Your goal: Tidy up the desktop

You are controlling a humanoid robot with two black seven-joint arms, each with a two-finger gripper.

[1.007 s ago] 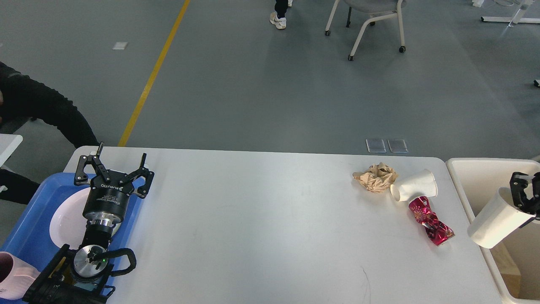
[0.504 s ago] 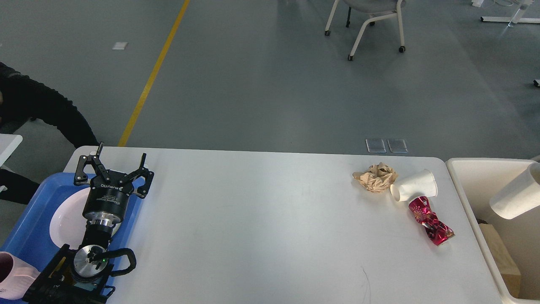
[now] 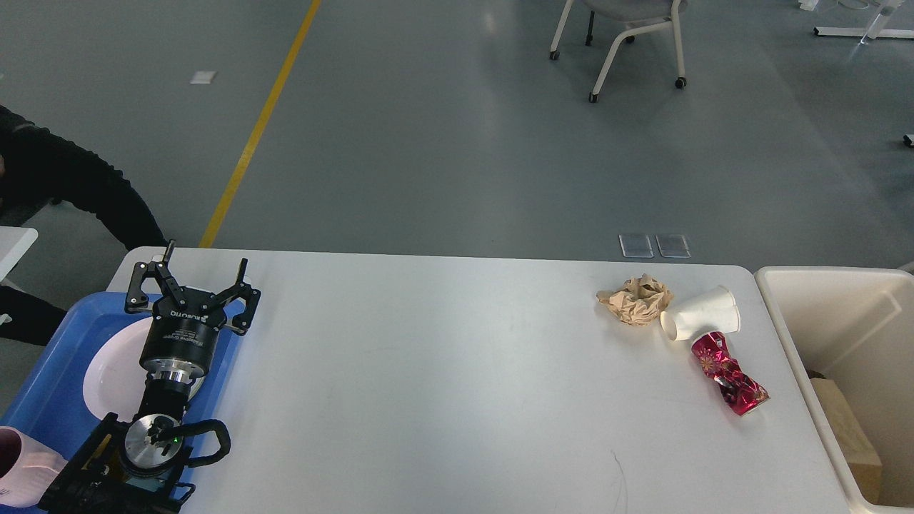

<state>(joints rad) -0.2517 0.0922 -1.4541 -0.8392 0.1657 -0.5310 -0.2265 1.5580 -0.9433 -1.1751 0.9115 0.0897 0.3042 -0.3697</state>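
Fingers (image 3: 153,273) of left gripper (image 3: 193,280) spread, above blue tray (image 3: 50,371)

I see a grey floor (image 3: 443,143) crossed by a yellow line (image 3: 260,121), with a white-legged chair (image 3: 628,36) on casters beyond.

A blue tray (image 3: 50,385) holds a white plate (image 3: 114,371) — a cream bin (image 3: 792,328) stands far right.

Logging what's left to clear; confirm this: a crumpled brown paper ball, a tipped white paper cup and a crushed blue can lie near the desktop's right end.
One detail is wrong: the crushed metal can is red, not blue, as the head view shows. The crumpled brown paper ball and tipped white paper cup do lie near the white desktop's right end.
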